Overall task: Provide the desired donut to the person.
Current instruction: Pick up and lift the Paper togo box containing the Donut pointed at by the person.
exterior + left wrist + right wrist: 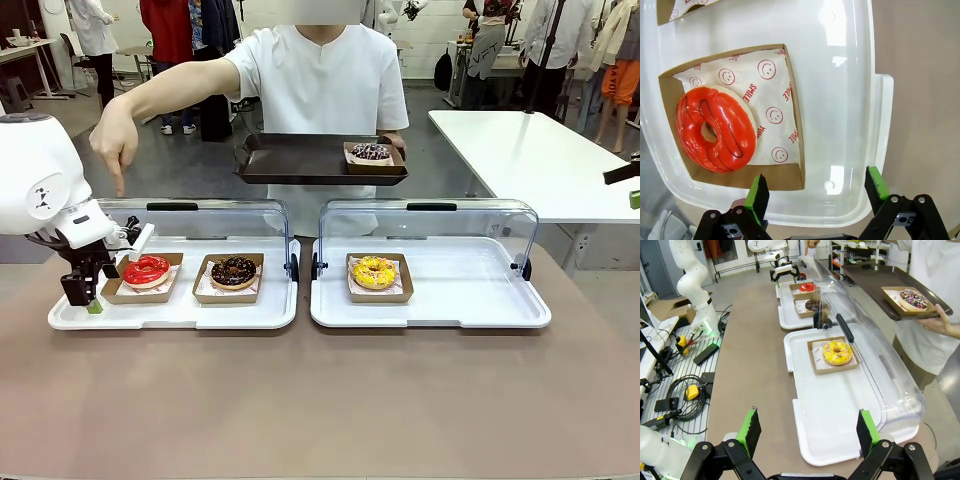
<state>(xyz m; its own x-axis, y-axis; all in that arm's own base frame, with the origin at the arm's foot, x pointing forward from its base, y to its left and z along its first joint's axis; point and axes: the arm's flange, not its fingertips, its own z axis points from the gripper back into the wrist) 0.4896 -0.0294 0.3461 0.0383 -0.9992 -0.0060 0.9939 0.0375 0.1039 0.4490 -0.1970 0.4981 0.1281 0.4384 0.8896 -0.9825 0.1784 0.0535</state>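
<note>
At the left end of the table, my left claw hangs low over the near corner of the left white tray. Its fingers are spread wide with nothing between them. From my left wrist I see the claw just beside the red donut. That donut lies in a brown cardboard box lined with smiley-print paper. One green fingertip sits at the box's edge and the other is out over the tray's rim. I cannot tell whether either one touches.

Across the table stands the person. One hand points a finger straight down, above the end of the tray where the red donut sits. The other hand holds up a dark tray carrying a sprinkled donut in its own box. A chocolate donut shares the left tray, just beside the red one. Both trays have their clear lids swung back.

My right claw is also spread wide and empty. It hovers high out beyond the right end of the right white tray, well apart from the yellow donut in that tray.
</note>
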